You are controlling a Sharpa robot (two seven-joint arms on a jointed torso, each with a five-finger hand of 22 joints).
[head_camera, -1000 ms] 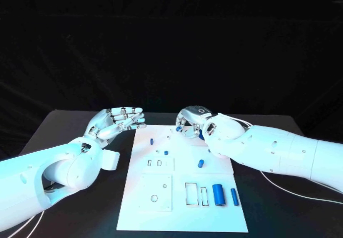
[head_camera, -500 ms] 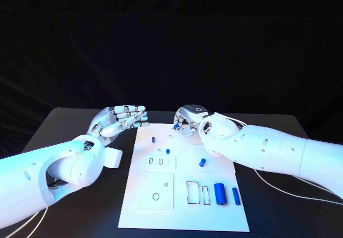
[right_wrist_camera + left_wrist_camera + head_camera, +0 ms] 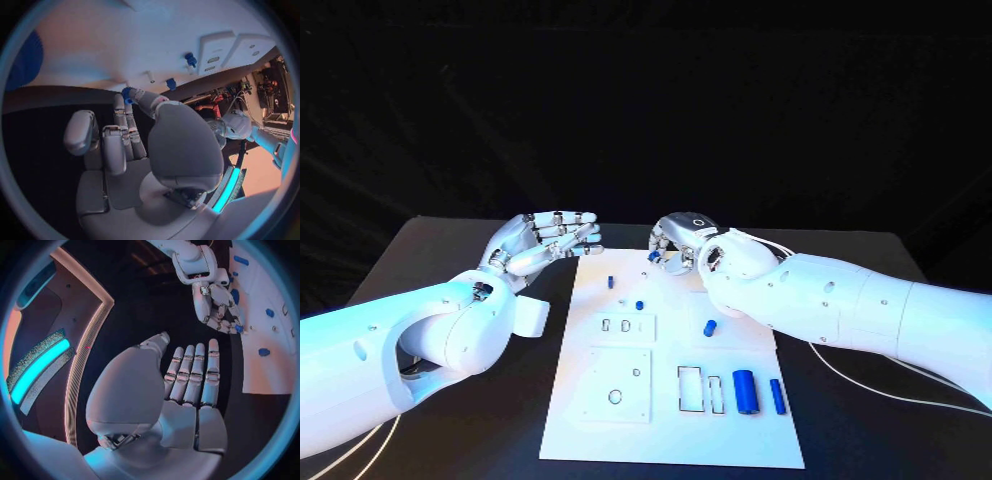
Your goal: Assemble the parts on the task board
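The white task board (image 3: 589, 420) lies in the middle of the black table. My right hand (image 3: 681, 243) hovers over the board's far edge and pinches a small blue part (image 3: 653, 257); the part also shows at its fingertips (image 3: 127, 93) in the right wrist view. The left wrist view shows the right hand (image 3: 214, 302) with the small blue part (image 3: 238, 328) too. My left hand (image 3: 545, 240) hangs beyond the board's far left corner, fingers apart, holding nothing. Two small blue pegs (image 3: 617, 282) (image 3: 639, 304) and a short piece (image 3: 710, 326) sit mid-board. Two blue cylinders (image 3: 744, 391) (image 3: 776, 396) lie near the right edge.
The board has rectangular slots (image 3: 689, 388) beside the cylinders and a round hole (image 3: 615, 397) in its near left plate. White cables (image 3: 884, 378) trail over the table to the right of the board. Bare black table lies on either side.
My right hand has moved slightly left and down with the blue part still pinched. My left hand has stayed where it was, fingers still apart.
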